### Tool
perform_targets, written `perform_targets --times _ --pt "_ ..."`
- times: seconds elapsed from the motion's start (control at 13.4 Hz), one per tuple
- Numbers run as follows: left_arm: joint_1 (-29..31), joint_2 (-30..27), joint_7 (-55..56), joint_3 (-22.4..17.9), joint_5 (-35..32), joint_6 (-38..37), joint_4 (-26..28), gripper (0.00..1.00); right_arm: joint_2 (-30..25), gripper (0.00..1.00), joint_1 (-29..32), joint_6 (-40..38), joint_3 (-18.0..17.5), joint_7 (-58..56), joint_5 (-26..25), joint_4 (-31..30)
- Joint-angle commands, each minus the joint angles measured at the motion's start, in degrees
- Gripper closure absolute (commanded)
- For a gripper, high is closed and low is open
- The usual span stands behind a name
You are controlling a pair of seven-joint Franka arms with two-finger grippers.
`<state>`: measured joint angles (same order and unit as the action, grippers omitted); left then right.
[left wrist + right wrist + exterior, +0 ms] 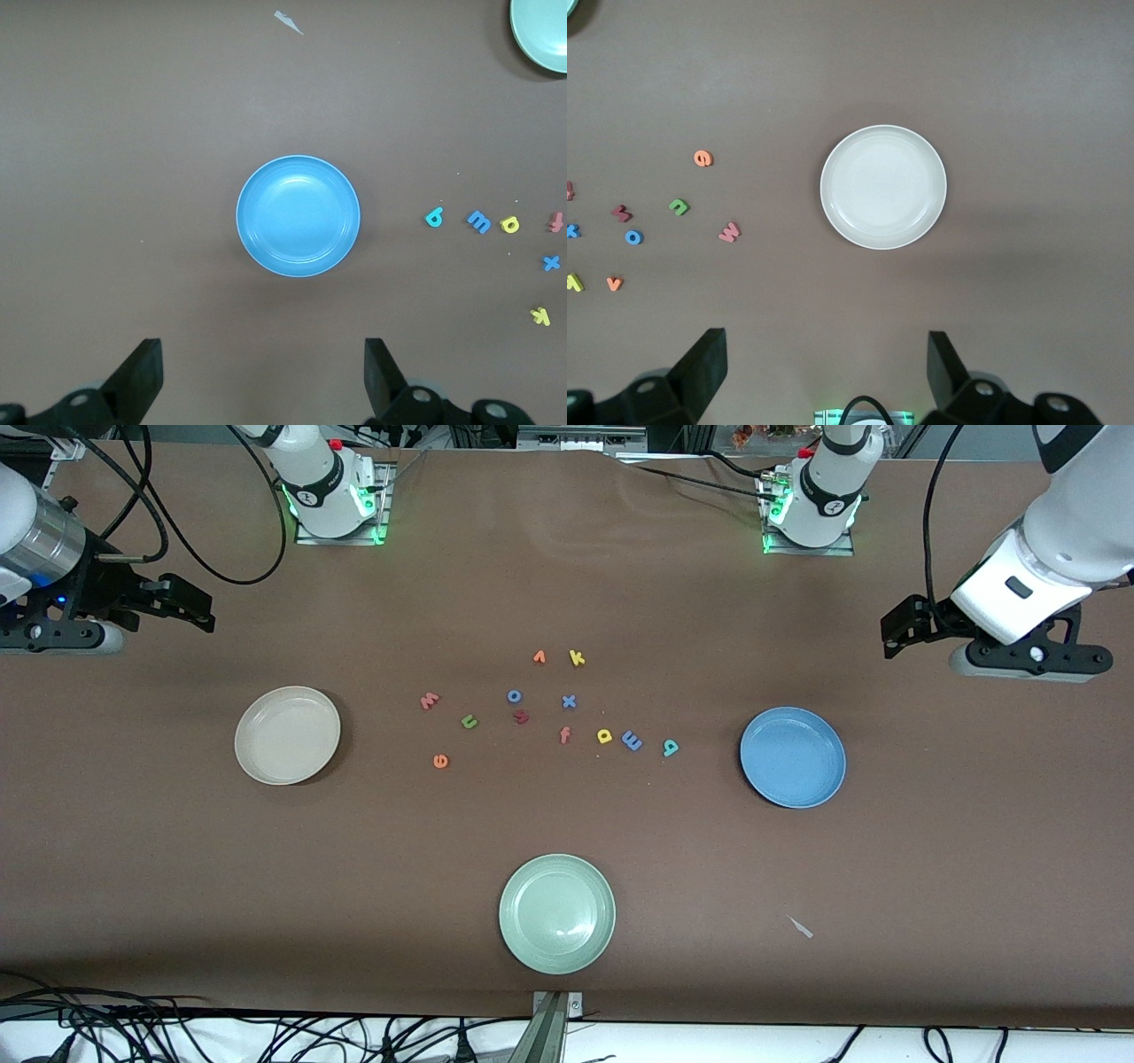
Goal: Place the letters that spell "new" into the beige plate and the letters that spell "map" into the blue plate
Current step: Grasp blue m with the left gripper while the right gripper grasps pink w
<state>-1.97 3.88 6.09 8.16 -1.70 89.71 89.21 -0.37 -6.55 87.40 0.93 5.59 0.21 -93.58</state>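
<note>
left tool [261, 376]: wide open, empty – moving over the counter's left-arm end
right tool [824, 376]: wide open, empty, over the right-arm end
"new" letters: n [469, 722], e [440, 761], w [429, 701] loose mid-counter, toward beige plate [287, 735] – short carry, likely
"map" letters: m [632, 740], a [671, 747], p [604, 736] in a row toward blue plate [792, 756]
both plates: empty, nothing sorted yet

You are looking at a robotics lab, not a home. The table [177, 886] has a plain brown cover, and two white robot bases [330, 487] are bolted on metal plates with green lights. Many black cables [177, 1036] hang at the table's edge, and aluminium frame parts [549, 1027] hold the camera.
</note>
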Motion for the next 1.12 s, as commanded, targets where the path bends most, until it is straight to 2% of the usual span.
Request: perform_targets --times 0.0,0.6,1.05 --pt "-0.9 3.1 -0.9 0.9 -1.5 -1.3 -3.7 0.00 -0.8 0.00 0.2 0.0 -0.2 -0.1 -0.8 -0.2" --pt "-1.9 6.3 0.4 2.6 -0.9 -0.6 -3.8 0.00 -0.3 0.00 0.2 0.0 -0.4 -0.5 -0.8 0.1" --pt "-4.2 14.0 15.1 3.3 -0.2 2.7 -4.4 0.00 0.3 0.00 0.2 0.0 -0.4 -0.8 -0.8 0.2"
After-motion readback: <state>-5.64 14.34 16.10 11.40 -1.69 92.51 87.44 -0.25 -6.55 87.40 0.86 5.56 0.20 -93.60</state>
